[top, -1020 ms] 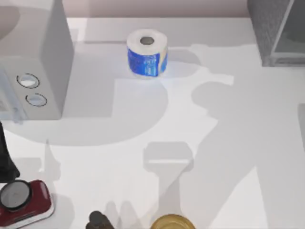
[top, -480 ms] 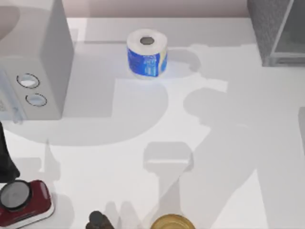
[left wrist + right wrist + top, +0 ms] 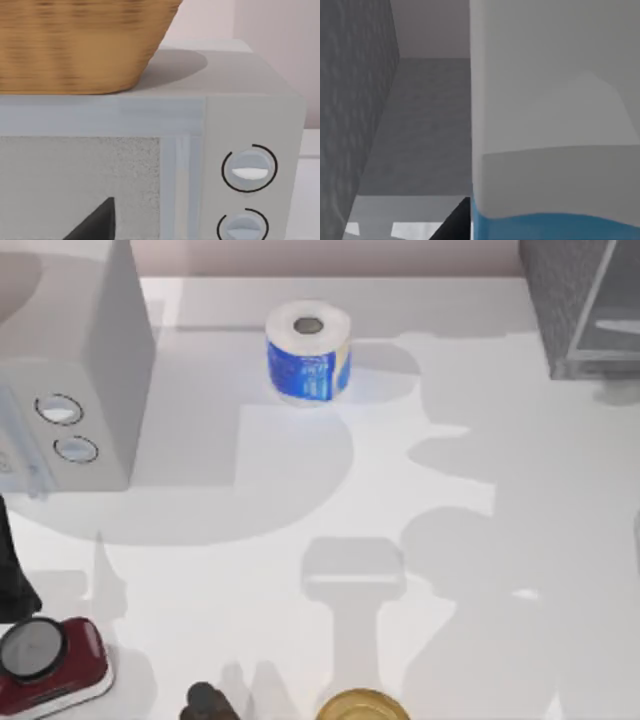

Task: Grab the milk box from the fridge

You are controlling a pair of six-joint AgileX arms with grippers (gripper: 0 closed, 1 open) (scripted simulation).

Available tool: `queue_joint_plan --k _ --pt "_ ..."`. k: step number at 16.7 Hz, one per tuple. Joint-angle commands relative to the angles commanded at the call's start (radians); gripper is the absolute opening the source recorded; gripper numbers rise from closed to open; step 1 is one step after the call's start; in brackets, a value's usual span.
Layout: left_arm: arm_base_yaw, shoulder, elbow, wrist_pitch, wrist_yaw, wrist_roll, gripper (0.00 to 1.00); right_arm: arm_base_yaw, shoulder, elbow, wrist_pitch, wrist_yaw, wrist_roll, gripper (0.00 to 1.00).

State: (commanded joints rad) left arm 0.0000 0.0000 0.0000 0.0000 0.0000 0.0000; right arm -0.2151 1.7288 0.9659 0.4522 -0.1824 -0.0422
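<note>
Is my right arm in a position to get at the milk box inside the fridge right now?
Probably yes. In the right wrist view the milk box stands very close ahead, with the fridge's speckled wall off to one side and nothing between camera and carton. Whether the gripper is around it yet cannot be told.

1. the fridge (image 3: 560, 300) beside my right arm is dark grey and speckled, with a pale glassy panel.
2. the milk box (image 3: 555, 125) close to my right wrist camera has a white top and a sky-blue band below.
3. the paper roll (image 3: 308, 352) is white, wrapped in blue-and-white print.
4. the microwave (image 3: 250, 125) is light grey with two black-ringed dials.
5. the basket (image 3: 75, 45) on it is woven tan.
6. the tabletop (image 3: 300, 490) is white.
</note>
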Motion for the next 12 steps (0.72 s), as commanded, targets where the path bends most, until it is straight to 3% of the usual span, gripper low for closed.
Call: queue_joint_plan --k 7,12 --pt "0.0 0.0 0.0 0.0 0.0 0.0 1.0 0.004 -0.021 -0.022 0.002 -0.001 0.002 0.0" --pt "0.0 0.0 0.0 0.0 0.0 0.0 1.0 0.034 -0.232 -0.131 -0.05 0.021 0.007 0.0"
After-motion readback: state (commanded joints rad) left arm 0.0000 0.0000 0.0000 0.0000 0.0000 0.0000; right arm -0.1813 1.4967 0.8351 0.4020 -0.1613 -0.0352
